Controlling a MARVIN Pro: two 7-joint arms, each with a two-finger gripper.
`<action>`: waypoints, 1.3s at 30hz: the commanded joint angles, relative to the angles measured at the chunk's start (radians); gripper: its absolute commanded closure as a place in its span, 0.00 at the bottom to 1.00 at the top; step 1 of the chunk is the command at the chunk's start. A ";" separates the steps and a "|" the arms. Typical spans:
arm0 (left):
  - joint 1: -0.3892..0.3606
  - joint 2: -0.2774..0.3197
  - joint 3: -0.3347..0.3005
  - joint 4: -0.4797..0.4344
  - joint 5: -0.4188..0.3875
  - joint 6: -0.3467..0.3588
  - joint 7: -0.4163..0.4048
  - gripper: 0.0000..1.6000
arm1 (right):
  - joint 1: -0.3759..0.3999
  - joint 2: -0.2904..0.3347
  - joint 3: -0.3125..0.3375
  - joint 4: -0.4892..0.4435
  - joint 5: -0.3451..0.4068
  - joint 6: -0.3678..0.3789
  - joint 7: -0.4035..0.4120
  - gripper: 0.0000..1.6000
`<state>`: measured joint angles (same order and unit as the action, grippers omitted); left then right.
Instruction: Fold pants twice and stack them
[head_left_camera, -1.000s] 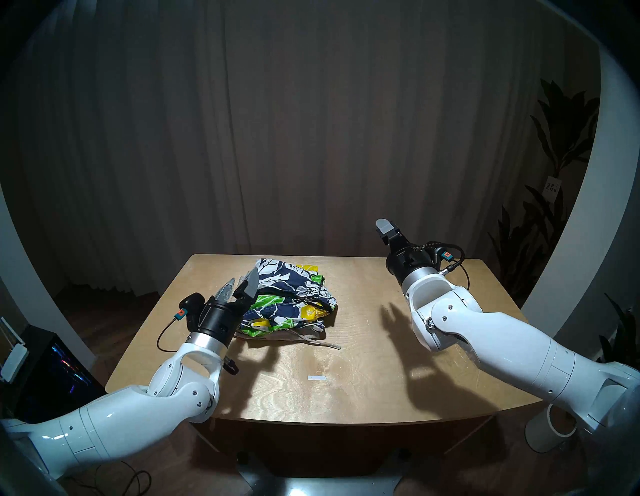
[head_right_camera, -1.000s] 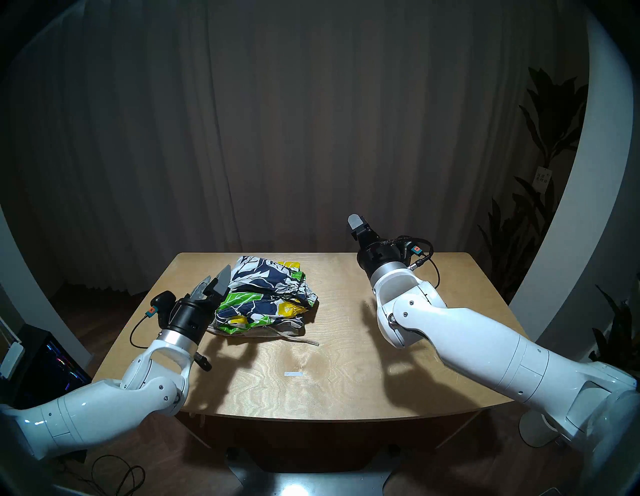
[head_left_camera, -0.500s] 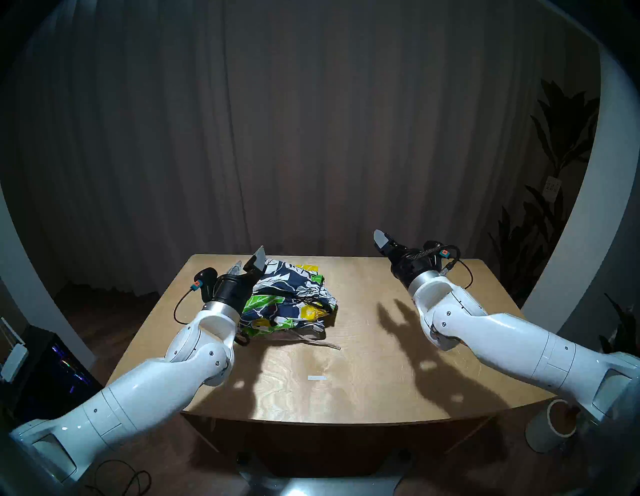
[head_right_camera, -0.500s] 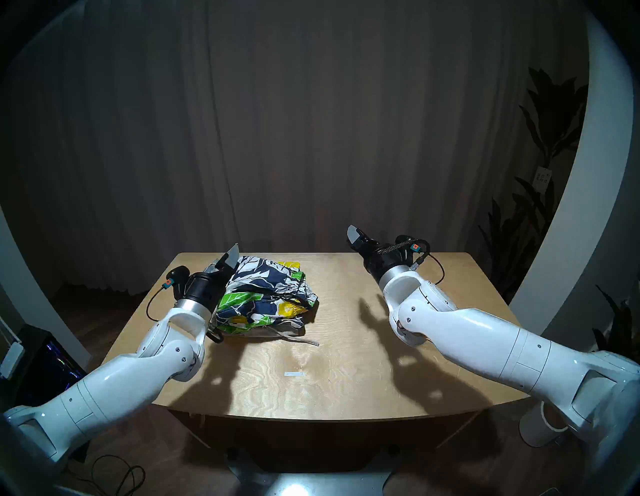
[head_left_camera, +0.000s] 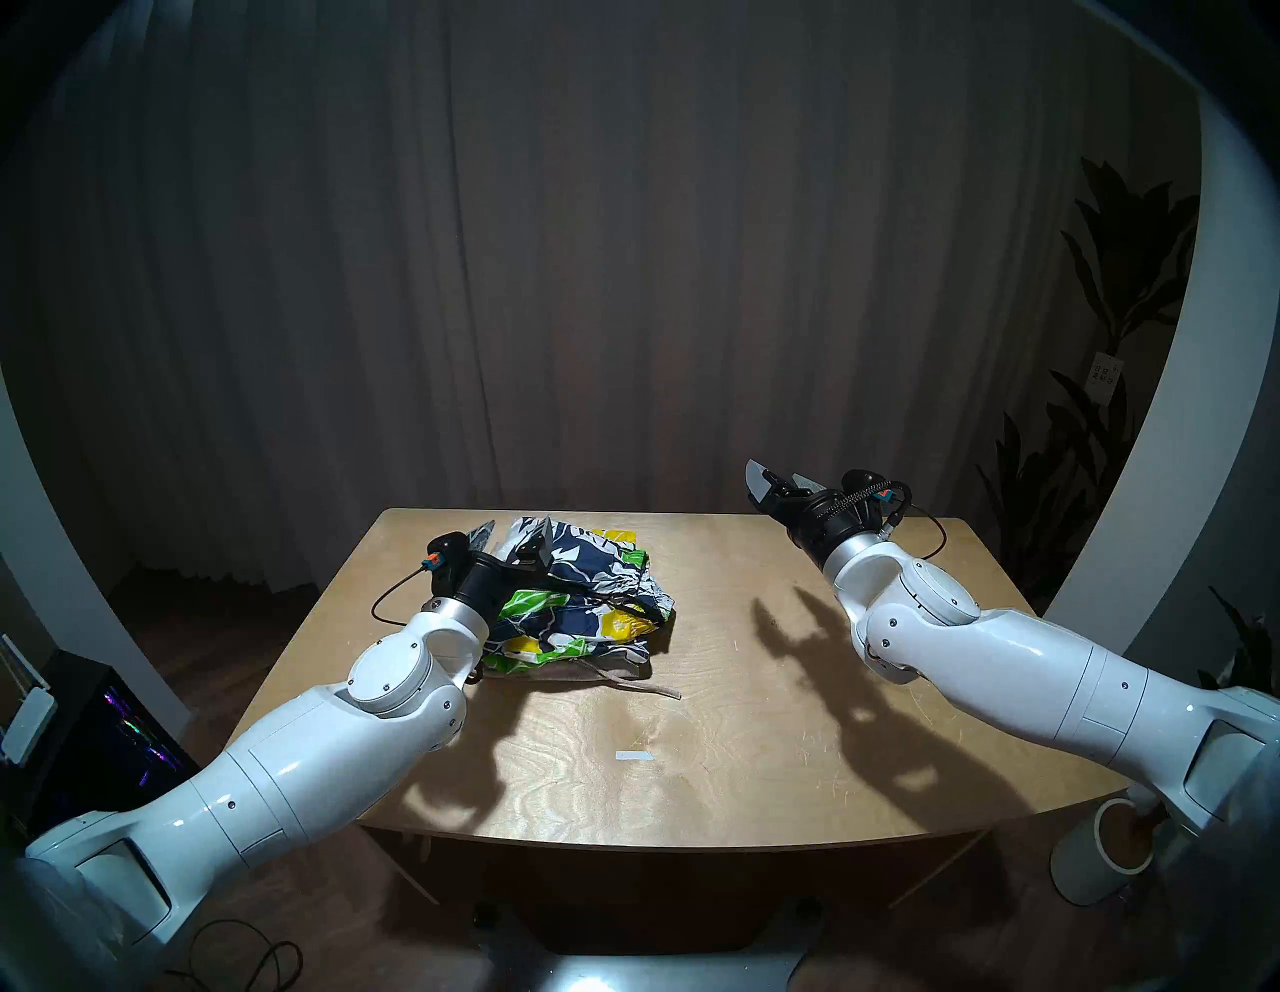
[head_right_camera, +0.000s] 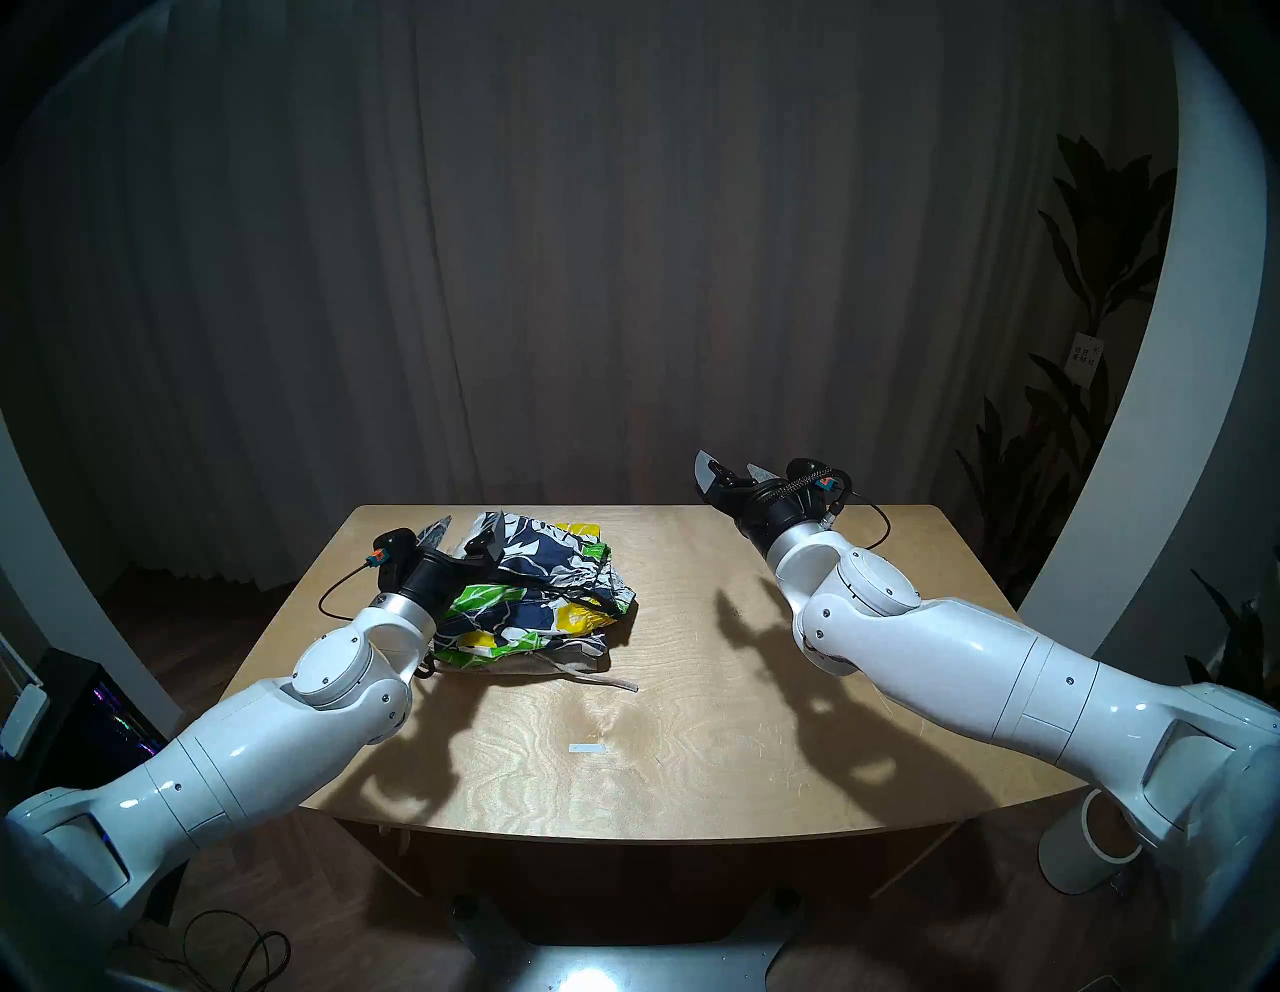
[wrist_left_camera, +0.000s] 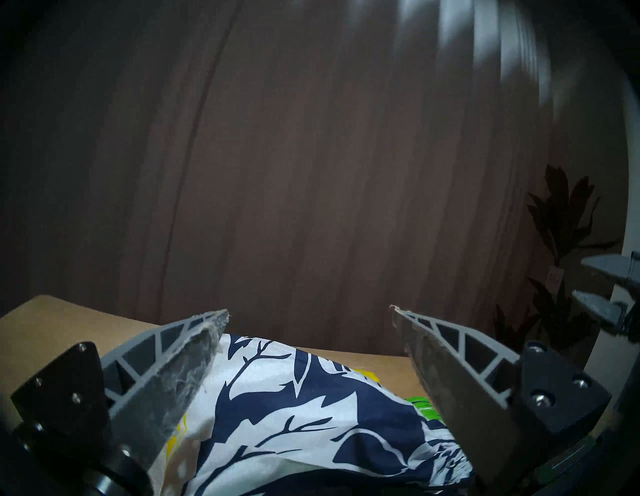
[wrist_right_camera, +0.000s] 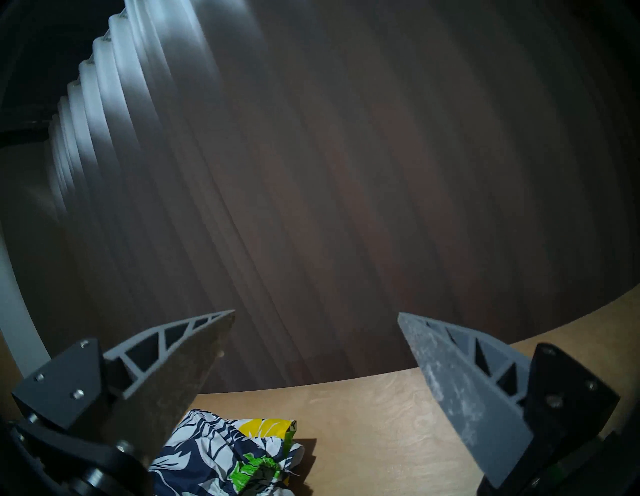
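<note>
Folded floral shorts in navy, white, green and yellow lie on the back left of the wooden table, on top of grey-beige pants of which only a front edge and a cord show. My left gripper hovers open and empty over the shorts' back left corner; the left wrist view shows the floral shorts just below its spread fingers. My right gripper hangs open and empty above the table's back right, well apart from the pile, with the floral shorts low in the right wrist view.
A small white tape mark lies on the table's front middle. A white cylinder stands on the floor by the right front corner. A dark computer case sits on the floor at the left. A curtain hangs behind the table, plants at the right.
My left arm has reached forward and turned its wrist, carrying the open gripper from the pile's left side to its back left corner. The right gripper dipped slightly and rolled. Both stayed open.
</note>
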<state>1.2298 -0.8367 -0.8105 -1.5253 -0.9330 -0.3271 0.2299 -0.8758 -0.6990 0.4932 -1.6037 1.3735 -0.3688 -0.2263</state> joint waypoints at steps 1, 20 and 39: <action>-0.110 -0.065 -0.009 0.040 0.123 0.038 0.027 0.00 | 0.084 -0.033 -0.009 0.039 -0.102 0.032 0.006 0.00; -0.182 -0.060 0.127 0.118 0.544 0.151 0.185 0.00 | 0.068 -0.087 -0.049 0.219 -0.257 0.000 -0.159 0.00; -0.106 0.090 -0.087 -0.035 0.202 0.135 0.142 0.00 | 0.168 -0.151 -0.103 0.389 -0.390 0.012 -0.021 0.00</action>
<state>1.1034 -0.8119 -0.8390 -1.5180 -0.6421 -0.1874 0.3975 -0.7864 -0.8087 0.3874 -1.2833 1.0229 -0.3480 -0.3293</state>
